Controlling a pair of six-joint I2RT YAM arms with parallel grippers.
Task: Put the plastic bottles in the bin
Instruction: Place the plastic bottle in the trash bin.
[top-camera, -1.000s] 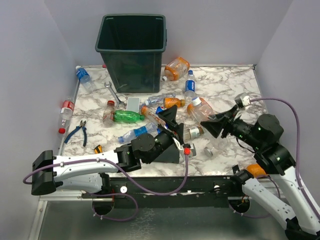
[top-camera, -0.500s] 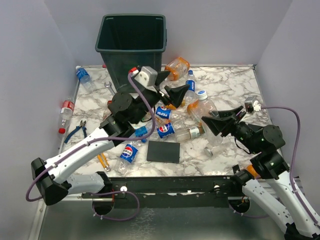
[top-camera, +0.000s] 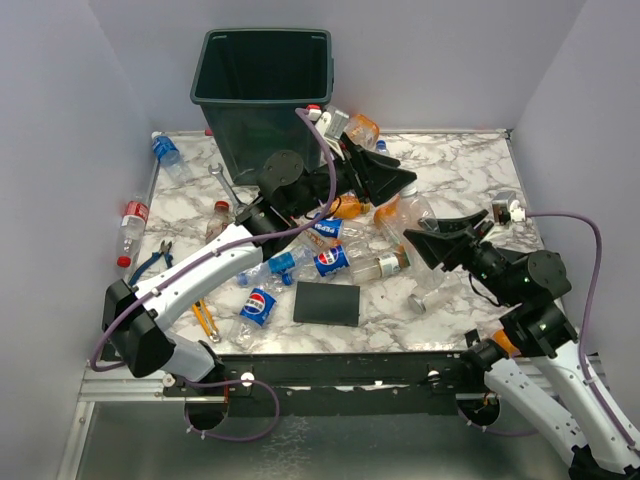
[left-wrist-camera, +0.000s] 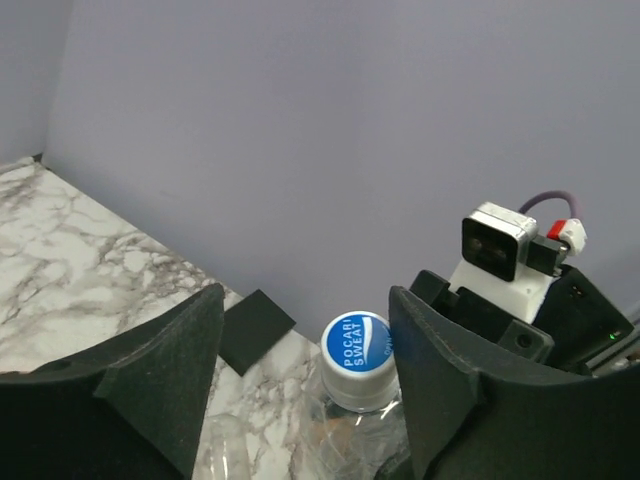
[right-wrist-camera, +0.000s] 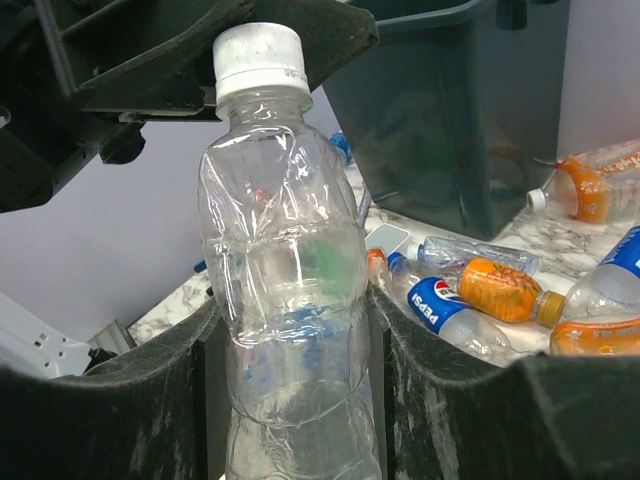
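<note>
Handover in hand. Right gripper (right-wrist-camera: 290, 340) pinches a clear plastic bottle (right-wrist-camera: 285, 230) upright, right of centre. Left gripper (left-wrist-camera: 305, 300) is spread around its cap (left-wrist-camera: 357, 347), apart. Next, we judge: left clamps the neck, right releases, carry to the far bin (top-camera: 250, 130).

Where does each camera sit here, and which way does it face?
Top external: above and behind the left arm and right arm, both in view, looking down on the table.
Left wrist: faces the right wrist camera over the clear bottle; the left fingers frame it.
Right wrist: faces the bin; the right fingers hold what seems the same bottle.
Shared: top and right wrist views both show the bin.
</note>
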